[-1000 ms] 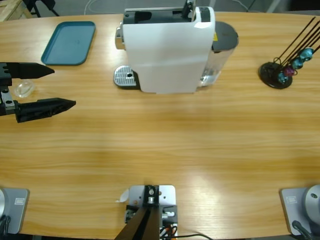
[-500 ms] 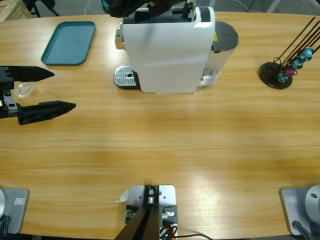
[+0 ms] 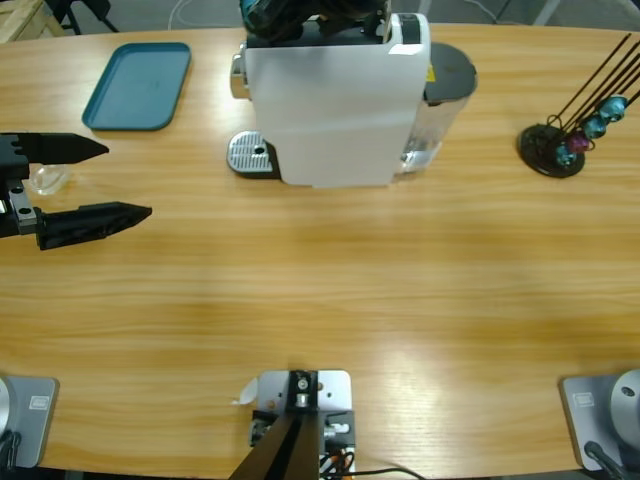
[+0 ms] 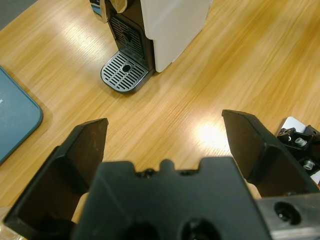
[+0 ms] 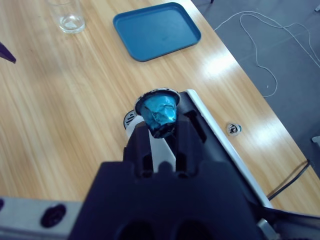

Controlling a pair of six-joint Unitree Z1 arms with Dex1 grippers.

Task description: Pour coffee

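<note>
Two tools on my inventory, one loaded.

Risk 1: my right tool (image 5: 161, 131) holds a teal coffee capsule (image 5: 158, 113) over the top of the white coffee machine (image 3: 335, 100). If I let go off-centre, I judge the capsule could catch on the black edge of the top opening, tip, or roll off onto the tabletop (image 3: 330, 290). The opening itself is mostly hidden behind my tool, so alignment is uncertain.

Risk 2: the drip grate (image 4: 125, 76) at the machine's foot carries no cup. The clear glass (image 5: 68, 17) stands well apart, toward 9 o'clock on the tabletop in the high view, near my left tool (image 3: 100, 180). Brewing before the glass is placed would spill coffee on the grate.

Risk 3: pressing down on the machine's top with my right tool could shove the machine.

Item, right tool: jaws drawn close, pinching the capsule by its body, foil rim uppermost; at 12 o'clock in the high view.

Item, left tool: jaws spread wide, holding nothing, touching nothing; at 9 o'clock, pointed toward the machine.

Item, blue tray (image 3: 138, 84): 10 o'clock, bare.

Item, capsule rack (image 3: 565, 140): 2 o'clock, untouched.
</note>
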